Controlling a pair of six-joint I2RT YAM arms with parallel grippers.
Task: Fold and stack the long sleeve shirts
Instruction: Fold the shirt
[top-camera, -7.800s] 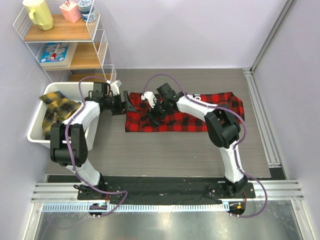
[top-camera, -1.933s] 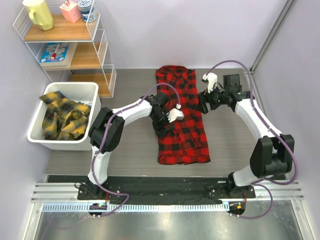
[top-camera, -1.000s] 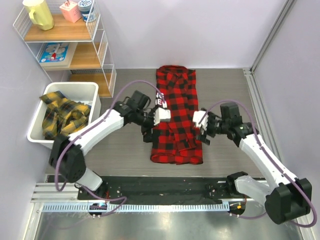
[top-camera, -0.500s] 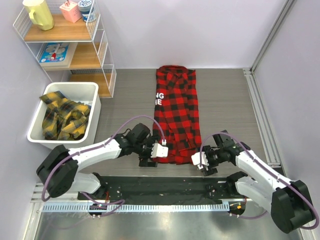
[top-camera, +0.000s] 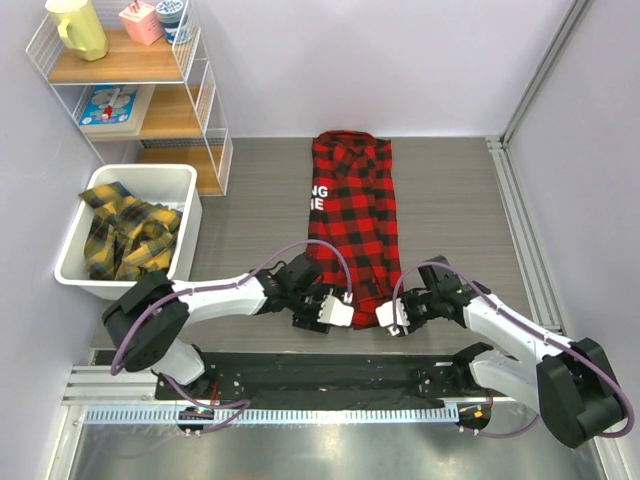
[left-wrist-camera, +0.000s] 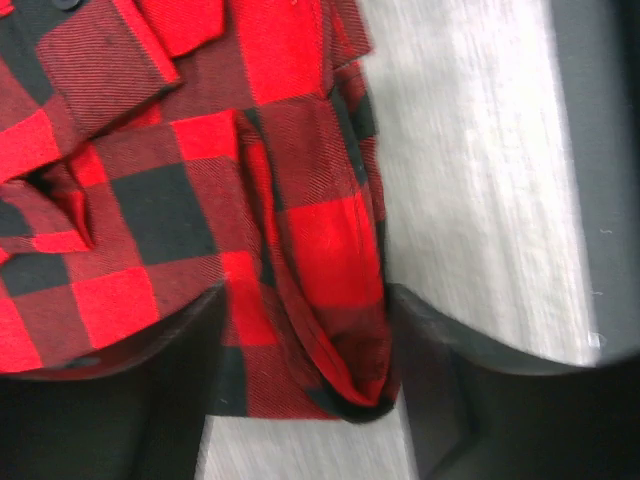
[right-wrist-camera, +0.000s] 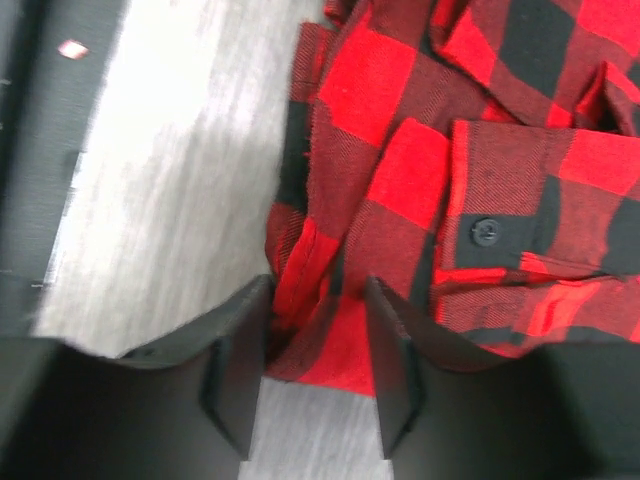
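Note:
The red-and-black checked shirt (top-camera: 350, 210) lies lengthwise on the table, collar at the far end, with white lettering on its left side. My left gripper (top-camera: 325, 306) is at its near left corner. In the left wrist view the gripper (left-wrist-camera: 305, 305) stands astride the folded hem (left-wrist-camera: 335, 350), jaws partly closed, with cloth filling the gap. My right gripper (top-camera: 396, 316) is at the near right corner. Its fingers (right-wrist-camera: 240, 350) straddle the hem (right-wrist-camera: 330, 340) in a narrower gap. Yellow-and-black shirts (top-camera: 125, 235) lie crumpled in the bin.
A white bin (top-camera: 140, 172) stands at the left. Behind it is a wire shelf (top-camera: 130, 70) with a yellow jug and small items. A black strip (top-camera: 330, 365) borders the table's near edge, just in front of both grippers.
Both grippers moved to the shirt's near hem corners. Their jaws have narrowed around the cloth, the right more than the left. The shirt has turned from crosswise to lengthwise.

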